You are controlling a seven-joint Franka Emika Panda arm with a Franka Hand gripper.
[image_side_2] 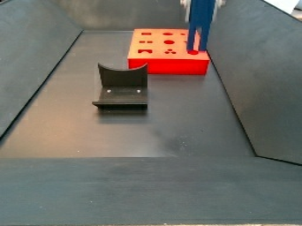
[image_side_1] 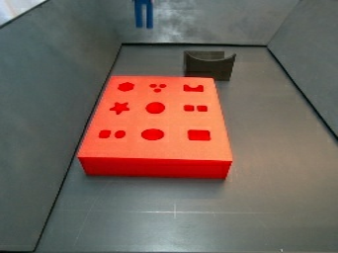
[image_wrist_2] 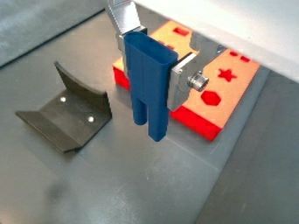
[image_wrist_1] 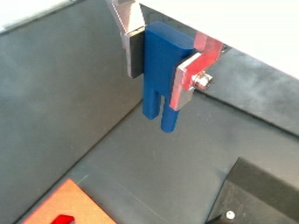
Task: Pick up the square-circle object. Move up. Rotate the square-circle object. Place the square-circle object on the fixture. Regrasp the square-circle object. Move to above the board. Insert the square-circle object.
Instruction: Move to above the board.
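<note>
In a wrist view I see my gripper (image_wrist_1: 162, 59) clamped on the blue block (image_wrist_1: 165, 73), its silver fingers (image_wrist_1: 132, 52) pressing the upper part while the block's forked lower end hangs free above the grey floor. I judge the hold is kept high on the block so the lower end is free for whatever it must enter next. A corner of the red board (image_wrist_1: 65, 206) shows below, and a dark shape at the edge may be the holder, though I cannot be sure.

In a wrist view from the opposite side, the gripper (image_wrist_2: 152, 63) holds the block (image_wrist_2: 147, 83) upright, well clear of the floor. The dark holder (image_wrist_2: 68, 109) sits on the floor off to one side, apart from the block, and the board (image_wrist_2: 201, 105) lies behind it.

In a side view only the block (image_side_1: 142, 12) shows, at the very top of the picture, high over the far end of the tray; the gripper is cut off there. The board (image_side_1: 156, 128) fills the middle and the holder (image_side_1: 209, 63) stands just beyond its far corner.

In a side view from the opposite end, the block (image_side_2: 200, 25) hangs vertically above the bare floor on the near side of the board, with the holder (image_side_2: 120, 86) closer to the camera and well apart. The arm reaches straight down from above, so I judge the block is lifted and being carried.
</note>
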